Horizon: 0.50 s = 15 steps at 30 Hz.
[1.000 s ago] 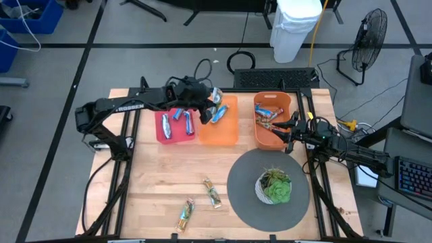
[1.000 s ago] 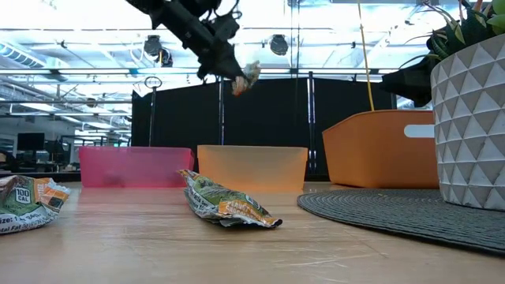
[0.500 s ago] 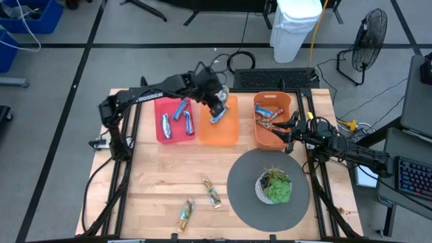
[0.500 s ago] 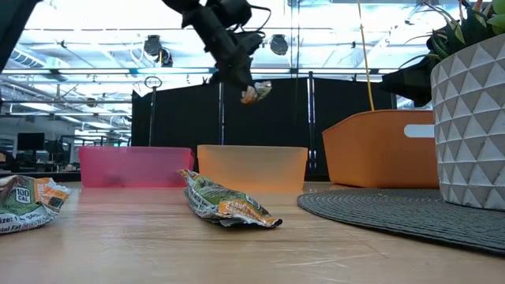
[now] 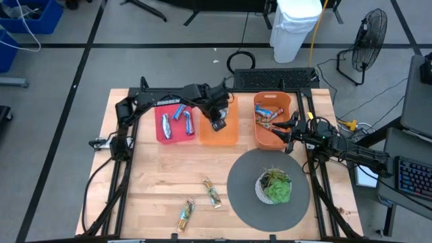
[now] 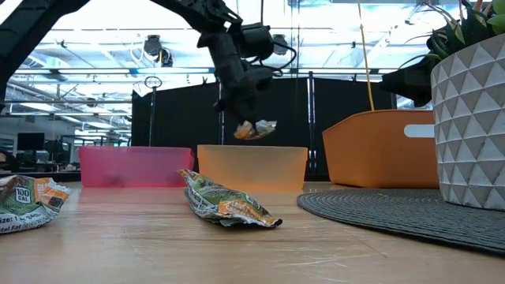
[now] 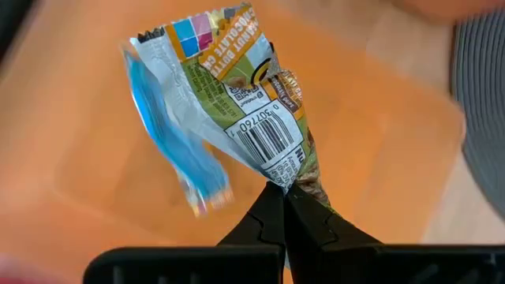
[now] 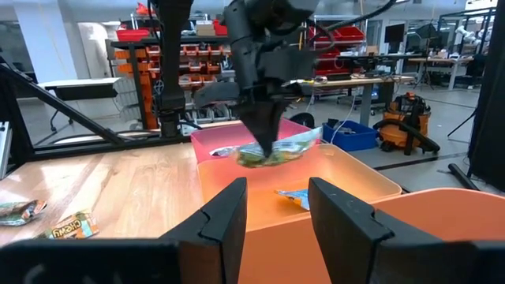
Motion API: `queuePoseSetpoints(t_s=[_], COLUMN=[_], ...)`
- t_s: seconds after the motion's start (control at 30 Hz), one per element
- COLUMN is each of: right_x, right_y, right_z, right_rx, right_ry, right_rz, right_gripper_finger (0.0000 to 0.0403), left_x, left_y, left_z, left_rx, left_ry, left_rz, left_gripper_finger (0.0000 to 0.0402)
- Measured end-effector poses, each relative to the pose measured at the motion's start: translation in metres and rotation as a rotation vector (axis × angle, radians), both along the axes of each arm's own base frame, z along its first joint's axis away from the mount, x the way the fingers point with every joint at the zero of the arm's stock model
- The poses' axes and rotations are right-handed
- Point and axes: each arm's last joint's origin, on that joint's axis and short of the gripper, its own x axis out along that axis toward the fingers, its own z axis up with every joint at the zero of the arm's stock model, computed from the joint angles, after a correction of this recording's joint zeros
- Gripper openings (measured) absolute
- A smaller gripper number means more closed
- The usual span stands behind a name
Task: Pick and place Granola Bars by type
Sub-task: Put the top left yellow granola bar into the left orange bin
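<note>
I have one crinkled green-gold foil bar (image 7: 237, 110) pinched near its middle in my left gripper (image 5: 217, 123), fingers closed tight on it, hanging just above the shallow orange tray (image 5: 231, 132), its long axis roughly level in the low view. I count three blue bars in the pink tray (image 5: 159, 133) and two green-gold ones (image 5: 213, 193) on the bare wood. My right gripper (image 8: 274, 207) waits open at the deep orange bin (image 5: 265, 139).

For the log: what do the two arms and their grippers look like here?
Both arms are dark, near-black, jointed links. The left arm carries white lettering along its link, and black cables loop by its wrist. The left gripper has two slim black tapered fingers. The right gripper has two broader dark fingers.
</note>
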Motion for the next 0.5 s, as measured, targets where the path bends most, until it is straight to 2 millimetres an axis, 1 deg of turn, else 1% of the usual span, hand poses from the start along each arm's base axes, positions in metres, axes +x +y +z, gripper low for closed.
queuePoseSetpoints(t_s=[0.2,0.4,0.5], right_x=[0.0,0.0,0.0], right_y=[0.0,0.0,0.0], right_z=[0.0,0.0,0.0], right_rx=[0.0,0.0,0.0], right_ry=[0.0,0.0,0.0], right_rz=[0.0,0.0,0.0], right_gripper_finger=[0.0128,0.0128,0.0128], left_x=[-0.009,-0.011,-0.01], left_y=[-0.012,-0.02,-0.023], left_z=[-0.004,-0.006,-0.006], left_rx=[-0.042,-0.052,-0.053], left_ry=[0.131,0.17,0.173], left_rz=[-0.018,-0.035,-0.042], left_gripper_finger=[0.0008,0.0003,0.001])
